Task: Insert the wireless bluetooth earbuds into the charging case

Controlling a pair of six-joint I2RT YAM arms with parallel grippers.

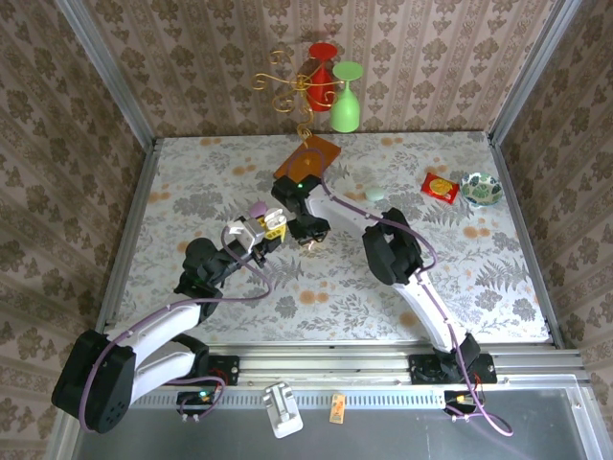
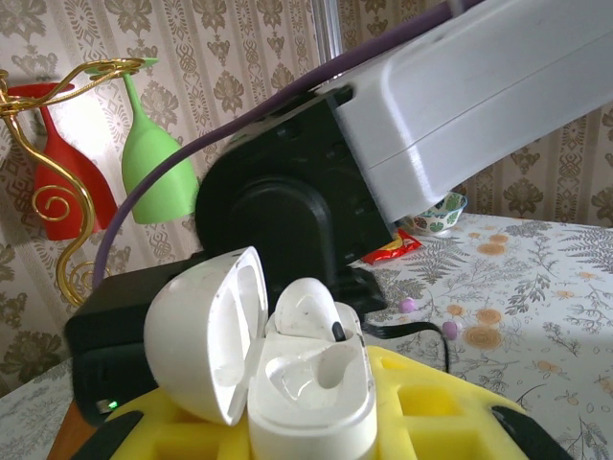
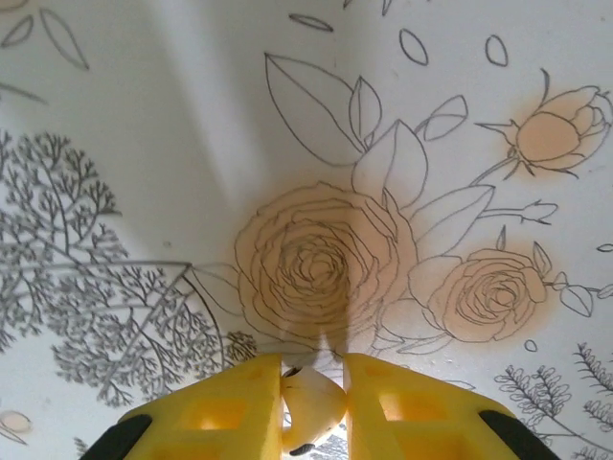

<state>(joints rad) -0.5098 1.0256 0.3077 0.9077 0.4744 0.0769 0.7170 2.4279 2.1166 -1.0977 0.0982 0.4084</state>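
- At mid-table, left gripper and right gripper sit near each other, not touching.
- Left wrist view: left jaws are clamped on the charging case, which sits between yellow fingers. Its lid is swung open to the left.
- Seated earbud rests in the case's far well; the near well shows bare plastic.
- Right wrist view: right jaws pinch the second earbud, whitish and touching both yellow fingers. It is over the rose-print tablecloth; contact with the cloth cannot be told.
- Back edge: green glass and red glass hang on a gold stand.
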